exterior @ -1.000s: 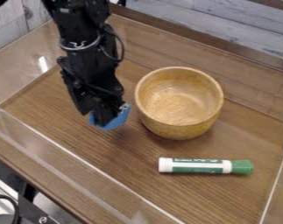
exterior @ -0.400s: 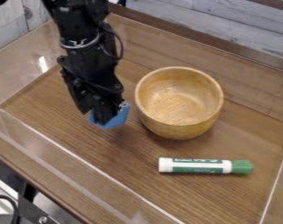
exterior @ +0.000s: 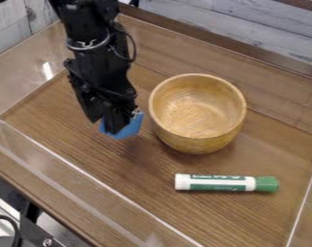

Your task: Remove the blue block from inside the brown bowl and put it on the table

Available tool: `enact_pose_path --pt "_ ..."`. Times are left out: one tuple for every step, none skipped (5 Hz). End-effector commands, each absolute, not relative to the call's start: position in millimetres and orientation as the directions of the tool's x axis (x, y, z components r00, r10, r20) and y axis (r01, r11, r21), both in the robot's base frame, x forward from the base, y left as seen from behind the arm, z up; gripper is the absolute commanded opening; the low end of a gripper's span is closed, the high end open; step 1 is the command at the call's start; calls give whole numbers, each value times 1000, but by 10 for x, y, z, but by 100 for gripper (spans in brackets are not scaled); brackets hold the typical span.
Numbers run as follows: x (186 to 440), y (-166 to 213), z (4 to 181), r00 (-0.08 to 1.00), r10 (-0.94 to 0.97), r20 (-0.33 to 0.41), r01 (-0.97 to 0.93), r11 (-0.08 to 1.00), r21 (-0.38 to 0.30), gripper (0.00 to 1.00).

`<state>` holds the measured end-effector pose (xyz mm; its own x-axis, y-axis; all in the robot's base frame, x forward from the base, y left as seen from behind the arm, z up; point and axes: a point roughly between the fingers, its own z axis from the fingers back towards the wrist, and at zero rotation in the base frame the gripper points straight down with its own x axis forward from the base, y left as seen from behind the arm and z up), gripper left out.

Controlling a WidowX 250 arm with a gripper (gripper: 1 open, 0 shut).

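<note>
Step in hand: lifting the blue block [exterior: 125,126] up from the table [exterior: 68,145], beside the brown bowl [exterior: 198,113].

Bowl: empty, its pale inside fully showing; it stands upright near the middle of the table.

Block: just left of the bowl, outside its rim, low over the wood. Its underside has left the table.

Gripper [exterior: 116,120]: points straight down, to the left of the bowl, with the block sticking out below the fingertips.

Jaws: closed tight on the block, one dark finger on each side; they touch nothing else, and the bowl wall stands apart from them.

How to do it well: keep the jaws closed on the block, so it does not drop or tip, and rise straight up, keeping clear of the bowl's left wall.

Risk: a sideways pull could nudge the block against the bowl.

Marker [exterior: 225,182]: lies flat in front of the bowl, well apart from the block, out of the way.
</note>
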<state>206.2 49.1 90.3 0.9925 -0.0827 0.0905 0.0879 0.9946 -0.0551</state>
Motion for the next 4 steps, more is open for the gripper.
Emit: enact_pose_path --pt "2168 561 1010 988 -66 136 72 997 -38 0" --pt "2185 570 1015 989 -61 138 68 997 -41 0" --pt "2203 580 1010 989 -56 138 62 997 -44 0" --pt "2221 594 1007 989 -50 138 57 997 -48 0"
